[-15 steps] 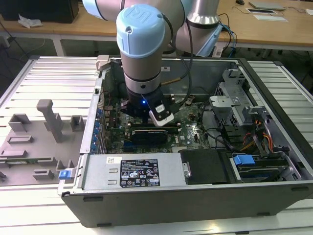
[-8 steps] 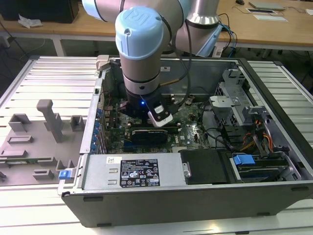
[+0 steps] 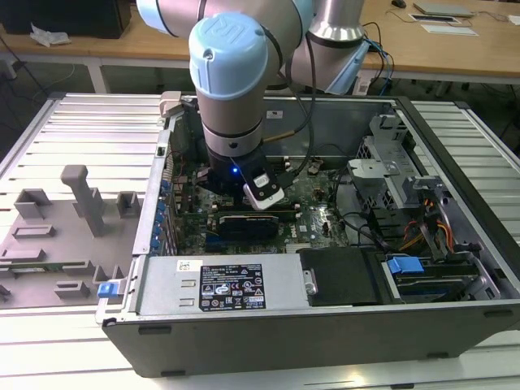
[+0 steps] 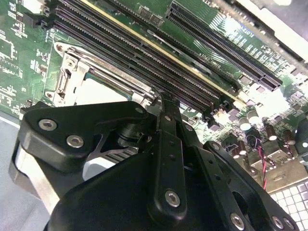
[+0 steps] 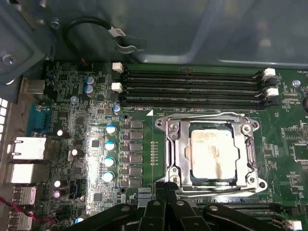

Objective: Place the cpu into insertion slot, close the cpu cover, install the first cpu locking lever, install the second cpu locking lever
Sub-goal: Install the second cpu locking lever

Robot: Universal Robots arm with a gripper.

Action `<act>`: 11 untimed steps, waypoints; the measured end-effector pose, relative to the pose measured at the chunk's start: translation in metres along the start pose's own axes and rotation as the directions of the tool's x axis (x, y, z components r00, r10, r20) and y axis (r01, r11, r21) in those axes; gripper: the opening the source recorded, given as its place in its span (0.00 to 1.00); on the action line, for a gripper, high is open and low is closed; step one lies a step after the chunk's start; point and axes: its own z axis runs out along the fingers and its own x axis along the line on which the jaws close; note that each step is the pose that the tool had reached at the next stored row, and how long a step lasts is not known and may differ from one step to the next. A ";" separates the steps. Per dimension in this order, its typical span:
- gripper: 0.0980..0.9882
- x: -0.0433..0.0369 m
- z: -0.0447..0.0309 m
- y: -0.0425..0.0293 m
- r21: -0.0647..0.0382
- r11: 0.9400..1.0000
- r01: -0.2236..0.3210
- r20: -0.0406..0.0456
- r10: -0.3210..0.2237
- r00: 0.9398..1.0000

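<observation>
The cpu (image 5: 212, 155), a square chip with a pale smeared top, lies in the insertion slot (image 5: 188, 176) on the green motherboard. The silvery cpu cover (image 5: 176, 144) lies flat around it and frames the chip in its window. Thin metal lever rods run along the socket's two long sides (image 5: 207, 114). My gripper (image 5: 163, 186) sits just off one edge of the socket, its black fingers pressed together with nothing visible between them. In the second wrist view the gripper (image 4: 166, 100) reaches down beside the cover's corner (image 4: 72, 79). In the exterior view the arm (image 3: 231, 97) stands over the open computer case.
Long black memory slots (image 5: 192, 89) run beside the socket. Capacitors (image 5: 110, 144) and rear ports (image 5: 24, 149) lie farther off. The case wall (image 5: 192, 29) rises behind the board. A power supply (image 3: 236, 284) and drive bay (image 3: 406, 268) fill the case front; a grey fixture (image 3: 81, 203) stands outside.
</observation>
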 end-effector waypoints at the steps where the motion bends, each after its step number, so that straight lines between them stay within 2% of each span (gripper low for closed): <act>1: 0.01 0.0000 0.0004 0.0002 0.000 1.000 0.000 0.000 0.000 1.000; 11: 0.01 0.0003 0.0043 0.0002 -0.006 1.000 0.000 0.000 0.000 1.000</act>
